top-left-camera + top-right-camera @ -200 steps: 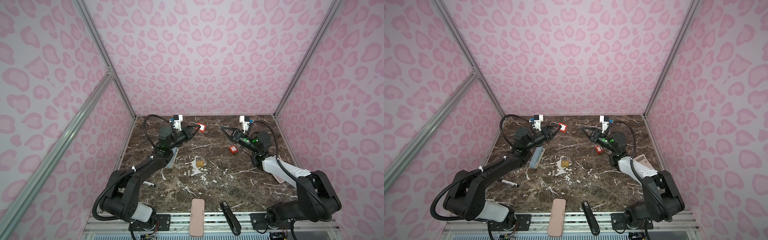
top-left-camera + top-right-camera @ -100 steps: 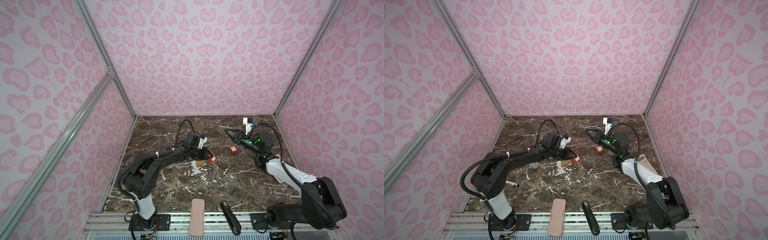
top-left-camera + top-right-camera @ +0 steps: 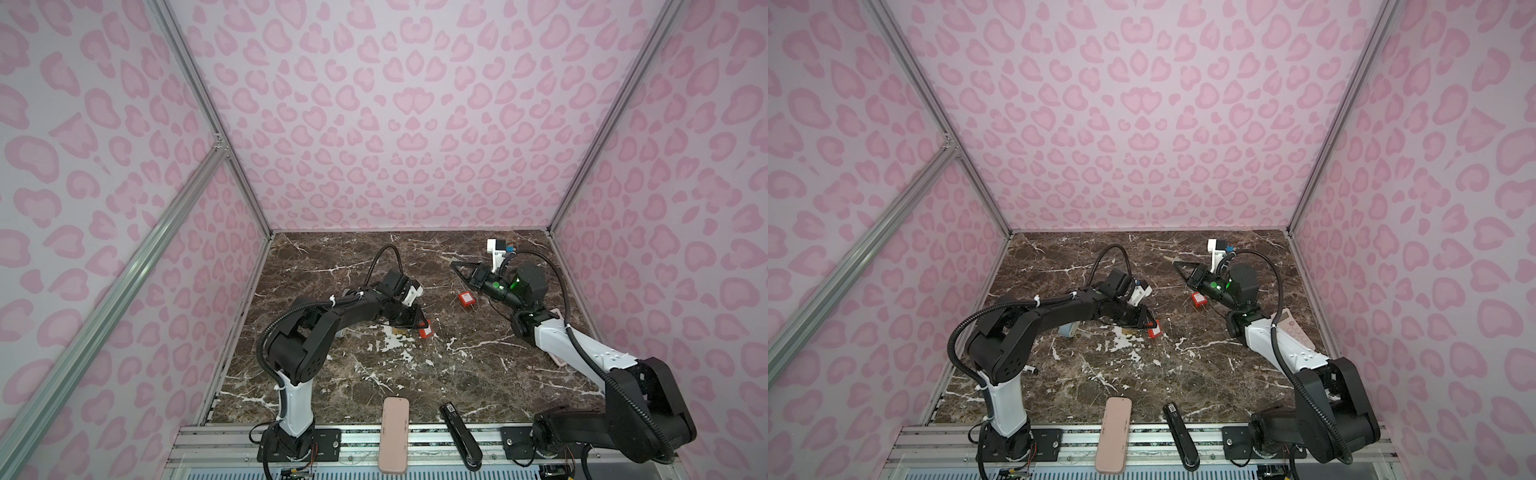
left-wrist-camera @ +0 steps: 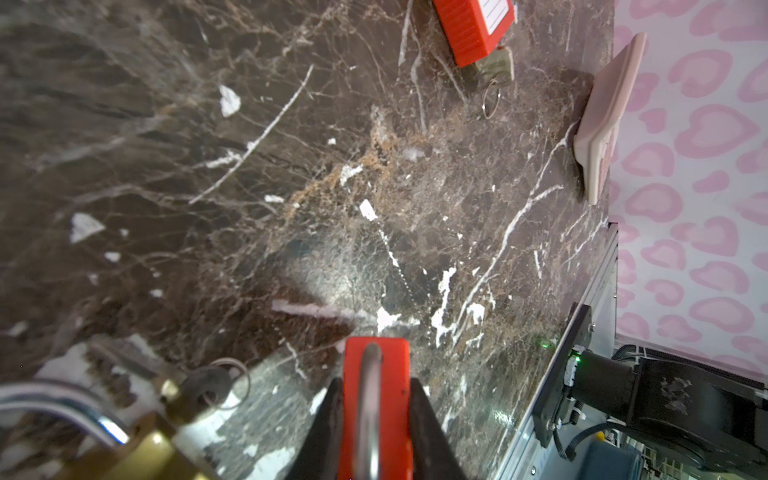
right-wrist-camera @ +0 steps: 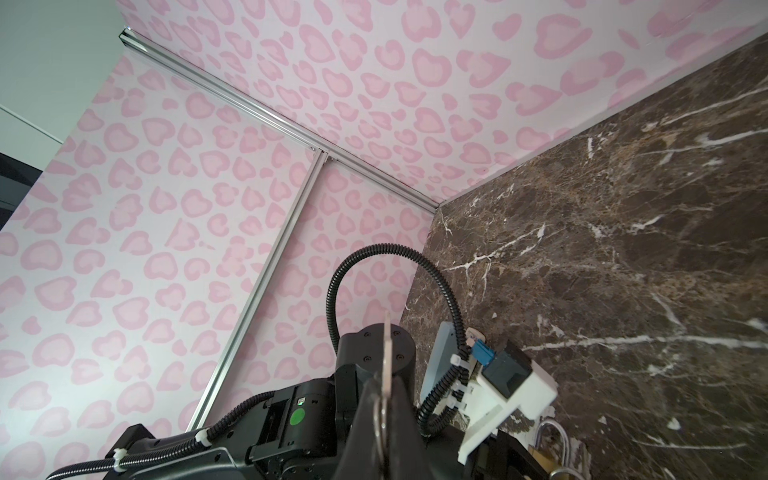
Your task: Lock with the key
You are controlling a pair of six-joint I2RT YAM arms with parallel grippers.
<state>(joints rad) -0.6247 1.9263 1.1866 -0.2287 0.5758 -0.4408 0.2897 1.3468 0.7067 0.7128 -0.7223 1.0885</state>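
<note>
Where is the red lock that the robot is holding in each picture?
In a top view: the red lock is mid-table, at the tip of the left hand.
In a top view: mid-table too, just left of centre.
Left wrist: bottom middle, gripped between the hand's fingers.
Right wrist: not in it.
Landmark: the brass lock shows in all four pictures, right beside the red lock where that shows.

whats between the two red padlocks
Bare marble tabletop, plus the key and ring on the loose red padlock, toward the held red padlock; left wrist view.
</note>
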